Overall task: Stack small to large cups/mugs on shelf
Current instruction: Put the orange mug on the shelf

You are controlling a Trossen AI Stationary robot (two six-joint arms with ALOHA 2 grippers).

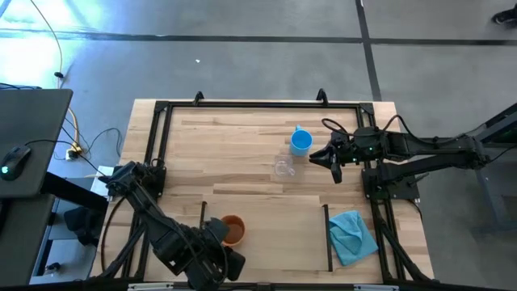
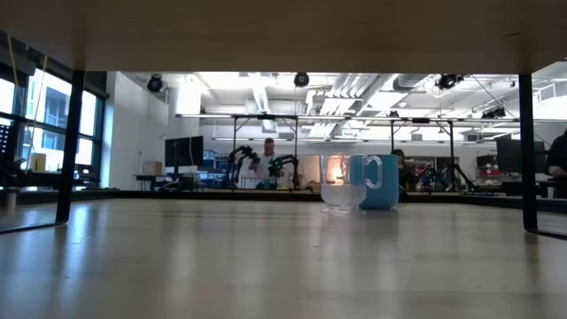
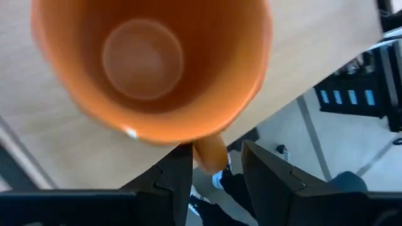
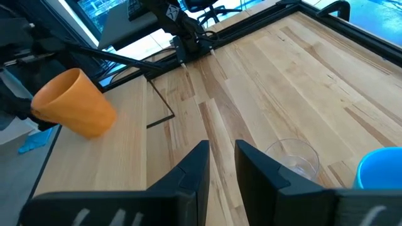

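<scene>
Left end effector [image 3: 210,166] grasping orange mug [image 3: 151,63] handle; mug rim cut off. Right end effector [image 4: 221,164] empty, fingers apart; glass cup [image 4: 293,158] just beyond.

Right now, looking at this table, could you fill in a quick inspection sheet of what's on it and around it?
Surface: striped wooden tabletop inside a black metal frame.
Job's things: orange mug lifted, tilted, at the near edge; blue mug and clear glass cup standing close together, right of centre.
Clutter: teal cloth near the right corner.
Grippers: left gripper shut on the orange mug's handle; right gripper empty, beside the blue mug, jaws slightly apart.
Cables: yellow and black cables on the floor, left of the table.
Surroundings: computer mouse on a dark desk; people and other robot arms in the room behind.
</scene>
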